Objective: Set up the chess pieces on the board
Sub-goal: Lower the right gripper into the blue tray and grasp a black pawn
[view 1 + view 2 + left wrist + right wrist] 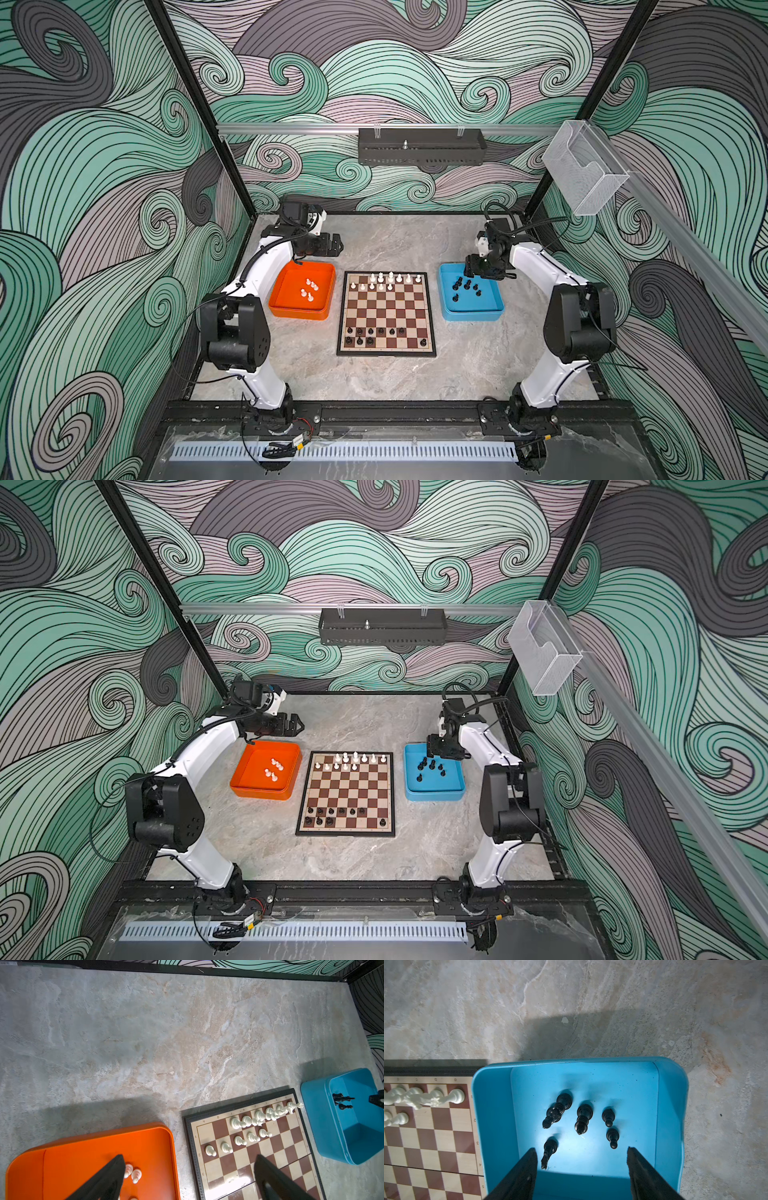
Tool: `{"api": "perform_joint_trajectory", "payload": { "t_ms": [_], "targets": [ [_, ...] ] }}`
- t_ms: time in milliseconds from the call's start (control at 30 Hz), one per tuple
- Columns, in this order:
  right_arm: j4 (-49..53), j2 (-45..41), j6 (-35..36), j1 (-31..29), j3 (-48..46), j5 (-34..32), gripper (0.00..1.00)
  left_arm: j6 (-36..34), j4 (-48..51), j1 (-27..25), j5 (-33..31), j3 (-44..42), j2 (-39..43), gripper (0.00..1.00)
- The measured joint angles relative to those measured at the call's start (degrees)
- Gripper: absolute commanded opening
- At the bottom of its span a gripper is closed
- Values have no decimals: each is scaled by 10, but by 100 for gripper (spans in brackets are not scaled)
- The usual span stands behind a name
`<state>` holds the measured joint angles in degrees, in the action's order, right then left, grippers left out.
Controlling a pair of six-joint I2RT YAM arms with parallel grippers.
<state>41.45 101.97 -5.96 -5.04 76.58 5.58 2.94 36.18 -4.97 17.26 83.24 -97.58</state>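
Note:
The board lies mid-table, with white chess pieces on its far two rows and black ones on its near two rows. Loose white pieces stand in the orange tray. Several black pieces stand in the blue tray. My right gripper hangs open over that tray, nothing between its fingers, a black piece beside one finger. My left gripper is wide open and empty, raised behind the orange tray.
A black slotted box hangs on the back rail and a silver-white wire mesh holder on the right rail. Both arms' elbows stand at the table's sides. Bare marble table lies behind the board.

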Motion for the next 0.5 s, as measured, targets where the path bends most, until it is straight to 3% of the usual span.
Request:
{"api": "perform_joint_trajectory", "payload": {
  "t_ms": [500],
  "targets": [
    [10,41,-1,0,16,7,54,12,18,0,24,1,-3,99]
  ]
}}
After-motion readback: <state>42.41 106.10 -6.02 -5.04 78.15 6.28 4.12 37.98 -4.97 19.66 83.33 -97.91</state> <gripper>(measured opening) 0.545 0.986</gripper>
